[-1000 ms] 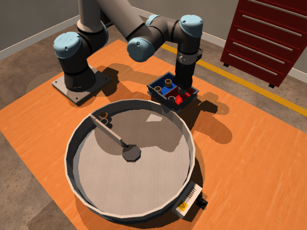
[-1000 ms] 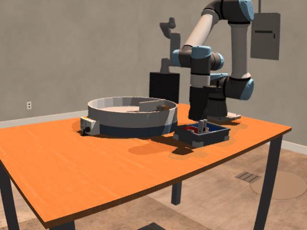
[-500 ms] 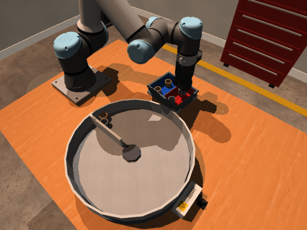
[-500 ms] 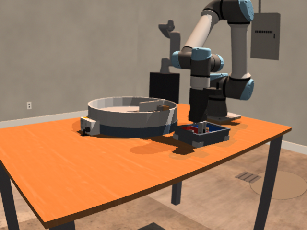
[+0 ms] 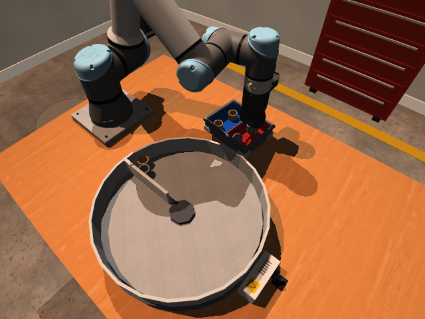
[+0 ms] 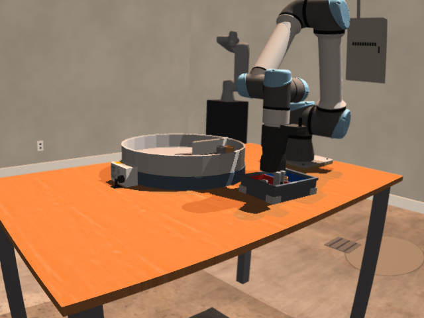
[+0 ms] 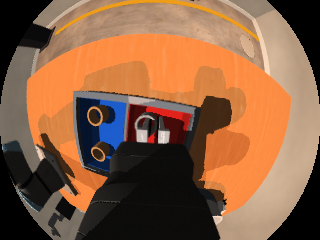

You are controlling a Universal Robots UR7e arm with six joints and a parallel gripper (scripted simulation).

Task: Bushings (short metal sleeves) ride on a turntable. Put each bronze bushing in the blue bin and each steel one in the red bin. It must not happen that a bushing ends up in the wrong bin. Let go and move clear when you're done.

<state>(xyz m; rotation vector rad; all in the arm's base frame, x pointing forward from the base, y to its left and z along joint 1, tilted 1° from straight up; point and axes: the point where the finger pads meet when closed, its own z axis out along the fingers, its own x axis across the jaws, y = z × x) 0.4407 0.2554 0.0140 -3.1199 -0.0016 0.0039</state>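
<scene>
"Gripper (image 5: 252, 127) (image 6: 279, 177) (image 7: 154, 122) first: how does it stand?"
"Nose down at the upper right of the top view, its two fingers a little apart, down in the red bin (image 5: 246, 138) (image 6: 264, 177) (image 7: 182, 120). The wrist view has a pale ring (image 7: 137, 123) overlapping one fingertip; I can't tell whether anything is clamped."
"Now take the top view from the left."
"Upper left, the arm's base plate (image 5: 106, 139) (image 6: 328, 160) is on the orange table (image 5: 342, 222) (image 6: 136, 232) (image 7: 165, 55). Lower and nearer the middle sits the big round turntable (image 5: 185, 260) (image 6: 185, 165)."
"Anything riding on it?"
"Two bushings, at its upper left beside the pale bar (image 5: 149, 180) (image 6: 206, 145): a bronze bushing (image 5: 147, 159) (image 6: 228, 149) and, just below it, a greyer bushing (image 5: 148, 169) (image 6: 220, 149)."
"And right of those?"
"Just beyond the turntable's upper right rim, the blue bin (image 5: 228, 125) (image 6: 301, 177) (image 7: 116, 131). Two bronze bushings stand inside, the left one (image 5: 214, 125) (image 7: 94, 153) nearer the turntable, the other (image 5: 229, 117) (image 7: 89, 116) farther off."
"The red side?"
"It shares that box, on the right. A grey bushing (image 5: 236, 135) (image 6: 264, 181) is in there, toward the turntable. Lower right, a control box (image 5: 265, 271) (image 6: 124, 174) sits against the turntable; the red drawer cabinet (image 5: 363, 74) fills the upper right corner."

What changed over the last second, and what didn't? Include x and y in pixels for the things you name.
The gripper (image 5: 252, 129) (image 6: 279, 177) (image 7: 154, 122) moved slightly down over the red bin (image 6: 255, 178). No release shows; I can't tell whether it holds a bushing. The turntable (image 5: 181, 257) (image 6: 185, 165) and its bushings (image 5: 143, 160) look unchanged.
</scene>
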